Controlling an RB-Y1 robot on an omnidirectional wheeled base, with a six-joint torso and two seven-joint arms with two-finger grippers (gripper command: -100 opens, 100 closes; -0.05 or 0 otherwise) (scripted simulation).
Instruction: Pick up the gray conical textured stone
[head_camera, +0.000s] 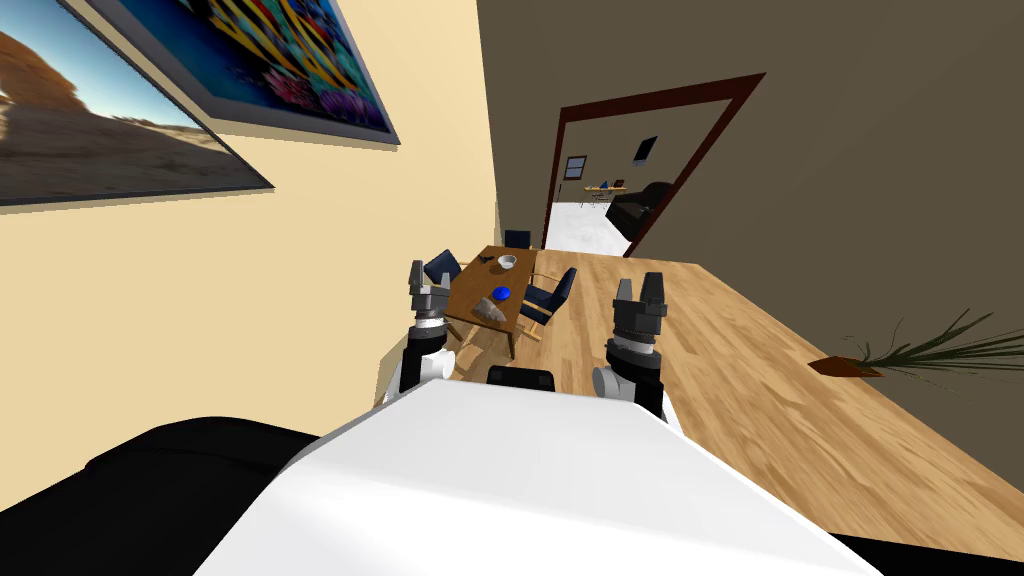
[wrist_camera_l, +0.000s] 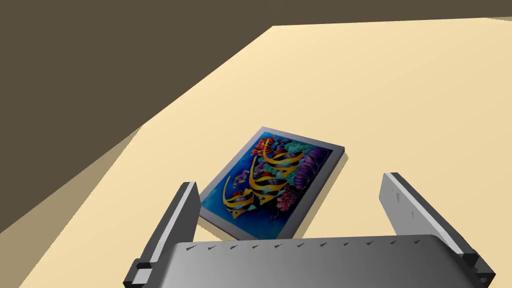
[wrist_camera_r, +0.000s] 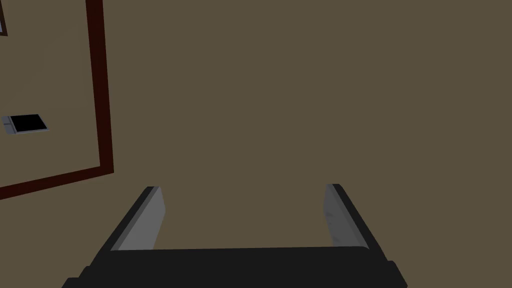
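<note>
Starting on my left, the left gripper (head_camera: 425, 282) is raised in front of the chest, well short of the table. Its two light grey fingers (wrist_camera_l: 176, 220) stand wide apart with nothing between them. Just past it in the head view stands the brown wooden rectangular table (head_camera: 462, 292). On the table's near end lies the gray conical textured stone (head_camera: 489, 311), a rough, mottled grey-brown lump. It is broad at one end and tapers to a point, and it seems to lie on its side rather than upright. A small blue round object (head_camera: 501, 293) sits just beyond it, and a white bowl (head_camera: 507, 261) is farther along the top. Dark blue chairs (head_camera: 553, 292) flank the table. Further right, the right gripper (head_camera: 640, 288) is likewise raised over the light wooden floor (head_camera: 720, 400), spread wide and empty. At the far right a green spiky plant (head_camera: 930, 348) lies by the wall. As I judge it, the task is barely begun. Nothing is grasped and neither arm is near the stone. The approach to the table, the reach, the closing and the lift are all left to do.
</note>
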